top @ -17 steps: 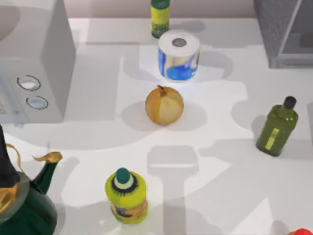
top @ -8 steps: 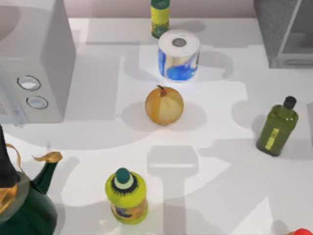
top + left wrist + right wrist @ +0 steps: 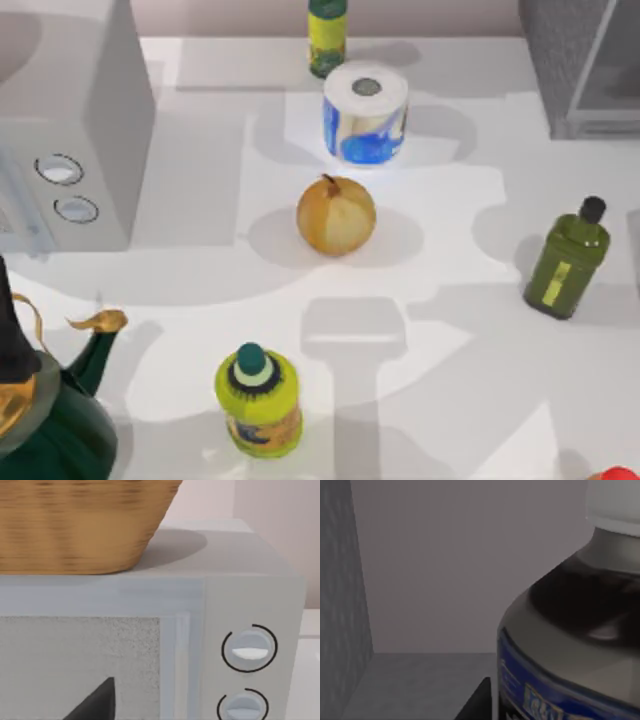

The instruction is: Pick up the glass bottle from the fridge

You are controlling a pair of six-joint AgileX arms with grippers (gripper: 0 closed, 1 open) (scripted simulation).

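Observation:
The glass bottle (image 3: 570, 630) looms very close in the right wrist view, with a white cap, dark see-through shoulders and a blue label. It stands on the grey floor inside the fridge (image 3: 340, 590), whose speckled wall rises beside it. A dark part of my right gripper (image 3: 476, 702) pokes in just beside the bottle's base, apart from it. In the top view the fridge (image 3: 560, 60) is the dark speckled box at the back right corner. A dark part of my left gripper (image 3: 97, 702) hangs in front of the pale grey box with two dials (image 3: 250, 650).
On the table are an onion (image 3: 336, 214), a paper roll (image 3: 366, 112), an olive-green bottle (image 3: 567, 262), a yellow-green bottle with a teal cap (image 3: 258, 400), a green teapot (image 3: 50, 420) and a tall bottle (image 3: 327, 35). A wicker basket (image 3: 80, 525) sits on the dialled box (image 3: 70, 130).

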